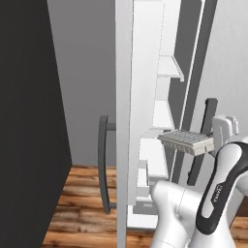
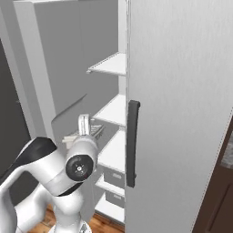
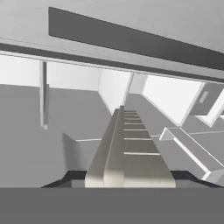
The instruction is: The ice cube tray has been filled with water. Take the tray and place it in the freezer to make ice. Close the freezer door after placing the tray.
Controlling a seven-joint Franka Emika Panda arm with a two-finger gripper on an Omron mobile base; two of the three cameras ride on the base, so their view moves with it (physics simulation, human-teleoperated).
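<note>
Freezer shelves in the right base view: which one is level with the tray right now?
The second visible shelf down: the ice cube tray, held in the gripper, sits just below its front edge, well beneath the top shelf.

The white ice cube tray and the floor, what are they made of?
The flat white ice cube tray with its grid of small square cells looks like moulded plastic, matte: plain, even colour, thin straight cell walls. It could be silicone; the look leaves that open. The brown plank floor looks like wood: grain streaks and board seams, with a slight sheen.
</note>
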